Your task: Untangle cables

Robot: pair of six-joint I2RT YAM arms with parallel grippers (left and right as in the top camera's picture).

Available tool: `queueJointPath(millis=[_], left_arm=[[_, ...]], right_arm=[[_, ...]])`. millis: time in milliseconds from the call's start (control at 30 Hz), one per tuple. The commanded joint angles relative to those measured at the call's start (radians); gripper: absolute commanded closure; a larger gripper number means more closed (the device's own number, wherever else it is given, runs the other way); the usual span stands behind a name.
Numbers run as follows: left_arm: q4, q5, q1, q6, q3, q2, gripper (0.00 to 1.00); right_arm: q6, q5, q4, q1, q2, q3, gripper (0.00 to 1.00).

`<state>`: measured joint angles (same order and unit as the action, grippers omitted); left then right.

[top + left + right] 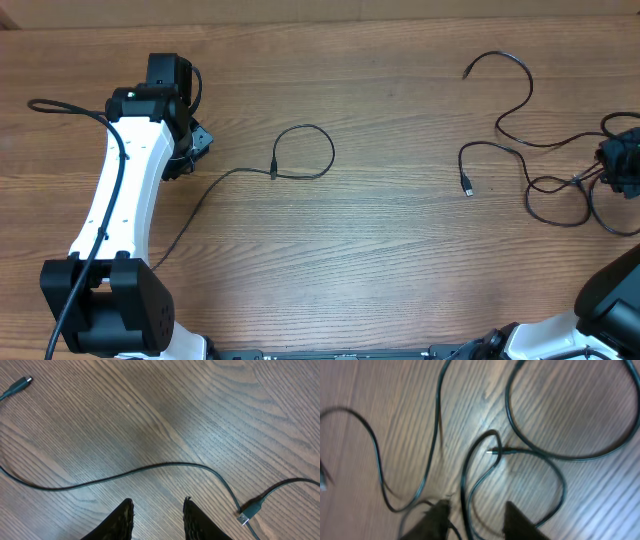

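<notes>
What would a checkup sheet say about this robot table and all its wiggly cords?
surface: wooden table, plain grain.
job's things: one looped cable lies alone mid-table; tangled cables lie by the right edge, strands crossing.
clutter: nothing seen.
fingers: left fingers open, holding nothing; right fingers open, with a strand passing between them.
cables: arm cable runs along the left arm.
surroundings: nothing seen.
</notes>
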<state>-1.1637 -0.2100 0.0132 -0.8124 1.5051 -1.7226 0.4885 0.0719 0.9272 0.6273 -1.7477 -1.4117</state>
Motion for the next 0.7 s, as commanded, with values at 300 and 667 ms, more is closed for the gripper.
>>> queueJointPath(millis=[300, 667], left_arm=[[0.008, 0.002, 0.002, 0.004, 0.003, -0.008, 0.67], [0.024, 0.059, 0.022, 0.004, 0.003, -0.028, 0.93]], right_arm=[[0.012, -0.002, -0.025, -0.014, -0.003, -0.003, 0.00], [0.003, 0.158, -0.085, -0.153, -0.021, -0.003, 0.00]])
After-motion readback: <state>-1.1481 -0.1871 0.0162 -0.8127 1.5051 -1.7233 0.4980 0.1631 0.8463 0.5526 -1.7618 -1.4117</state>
